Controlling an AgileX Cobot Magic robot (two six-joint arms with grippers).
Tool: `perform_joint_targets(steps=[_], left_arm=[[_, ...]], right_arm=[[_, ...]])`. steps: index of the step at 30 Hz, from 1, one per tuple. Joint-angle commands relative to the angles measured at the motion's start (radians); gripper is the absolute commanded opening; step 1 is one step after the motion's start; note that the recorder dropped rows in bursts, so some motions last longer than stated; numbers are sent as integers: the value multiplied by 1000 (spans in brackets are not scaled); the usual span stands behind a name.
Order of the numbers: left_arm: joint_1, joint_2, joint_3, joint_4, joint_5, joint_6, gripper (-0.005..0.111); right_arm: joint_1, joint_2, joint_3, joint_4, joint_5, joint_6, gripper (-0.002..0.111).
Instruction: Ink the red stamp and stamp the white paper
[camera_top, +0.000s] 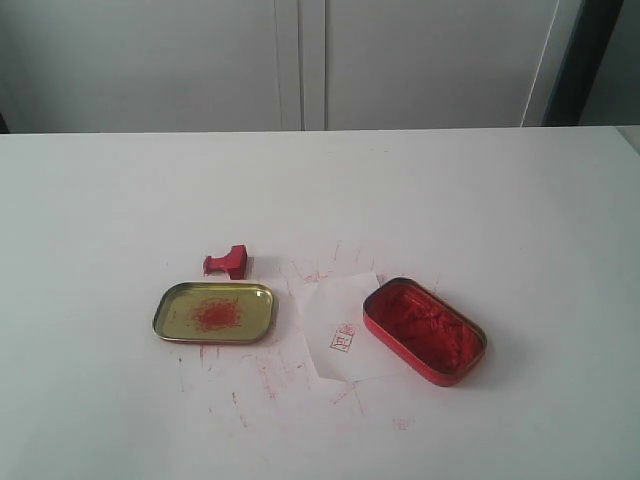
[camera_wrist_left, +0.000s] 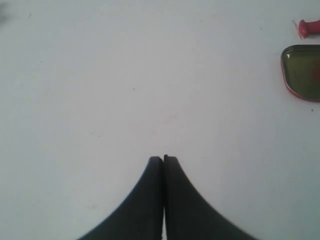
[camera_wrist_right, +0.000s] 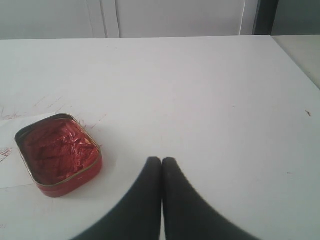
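The red stamp lies on its side on the table, just behind the gold tray; its end also peeks into the left wrist view as the red stamp. The white paper lies between the tray and the red ink tin and carries a small red print. Neither arm shows in the exterior view. My left gripper is shut and empty over bare table, far from the stamp. My right gripper is shut and empty, a short way from the red ink tin.
The gold tray has red smears in its middle. Red scratch marks cover the tabletop around the paper. White cabinet doors stand behind the table's far edge.
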Motion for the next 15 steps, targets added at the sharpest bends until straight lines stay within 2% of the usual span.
perform_joint_targets(steps=[1, 15], left_arm=[[19, -23, 27, -1, -7, -6, 0], [28, -62, 31, 1, 12, -6, 0]], right_arm=[[-3, -4, 4, -7, -13, -1, 0], [-3, -4, 4, -7, -13, -1, 0]])
